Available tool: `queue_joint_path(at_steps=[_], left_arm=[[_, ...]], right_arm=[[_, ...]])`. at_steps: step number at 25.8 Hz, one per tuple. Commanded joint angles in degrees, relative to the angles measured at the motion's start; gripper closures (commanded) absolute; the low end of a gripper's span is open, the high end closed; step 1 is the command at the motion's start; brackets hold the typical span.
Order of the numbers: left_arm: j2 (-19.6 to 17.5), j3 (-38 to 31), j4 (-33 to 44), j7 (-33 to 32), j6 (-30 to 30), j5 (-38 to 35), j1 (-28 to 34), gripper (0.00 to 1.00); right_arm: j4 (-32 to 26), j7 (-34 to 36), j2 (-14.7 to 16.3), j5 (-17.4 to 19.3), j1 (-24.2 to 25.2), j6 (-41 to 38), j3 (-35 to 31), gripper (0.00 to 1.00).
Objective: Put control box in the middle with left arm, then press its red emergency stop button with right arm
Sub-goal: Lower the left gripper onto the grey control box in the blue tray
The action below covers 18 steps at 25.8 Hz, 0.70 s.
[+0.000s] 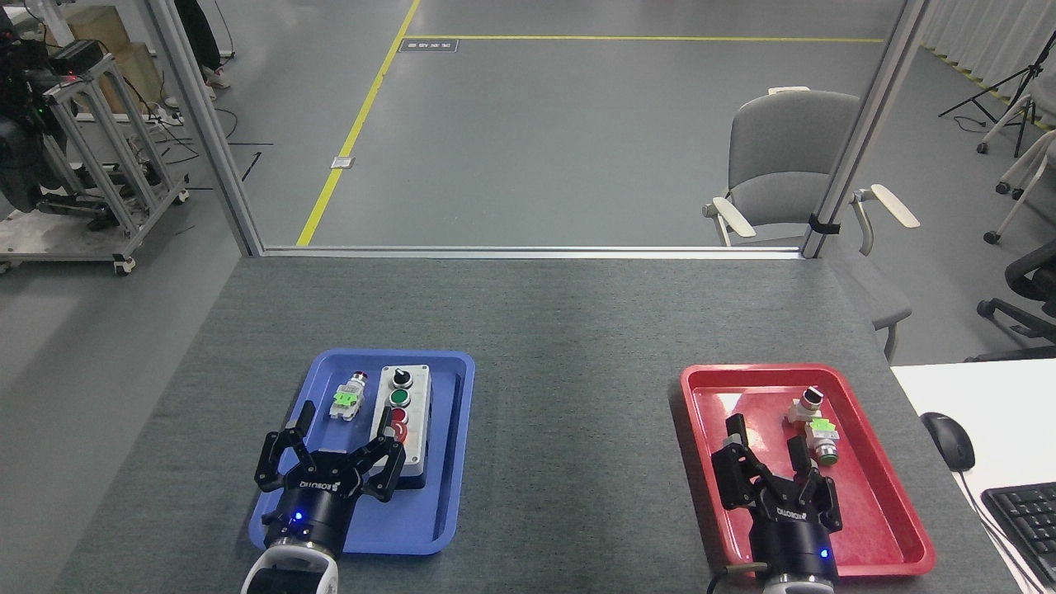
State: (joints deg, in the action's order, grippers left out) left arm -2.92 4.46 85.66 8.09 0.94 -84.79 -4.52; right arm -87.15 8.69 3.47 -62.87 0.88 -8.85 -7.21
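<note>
The light grey control box (410,412) lies in the blue tray (456,462), long side running away from me. Its black knob, green button and small red button show. The red emergency stop button (401,431) at its near end is mostly hidden behind a finger. My left gripper (344,432) stands open over the tray's near half, its right finger overlapping the box's near left corner. My right gripper (766,440) stands open above the red tray (899,528), holding nothing. The middle (577,429) is bare dark grey felt between the trays.
A small loose switch with a green block (347,400) lies left of the box in the blue tray. Two more loose switches lie in the red tray. A mouse (948,440) and keyboard (1023,516) sit on a white desk at right.
</note>
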Motion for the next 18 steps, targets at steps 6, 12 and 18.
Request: queue_joint_path(at_steps=[6,12,18], left_arm=[[0.3,0.5,-2.1,-4.0,0.0,-0.6,-0.1,0.01],[0.8,7.1,-4.6,-3.5,5.9,-0.8,0.0,0.01],[2.8,8.6,-12.4,1.4,11.6,-0.5,-0.6,0.01]], right_arm=[[0.0,0.2,0.0,0.0,-0.1,0.1,0.0,0.00],[0.0,0.2,0.0,-0.1,-1.1,0.1,-0.1,0.00],[0.0,0.2,0.8,-0.1,-1.6,0.1,0.0,0.00]])
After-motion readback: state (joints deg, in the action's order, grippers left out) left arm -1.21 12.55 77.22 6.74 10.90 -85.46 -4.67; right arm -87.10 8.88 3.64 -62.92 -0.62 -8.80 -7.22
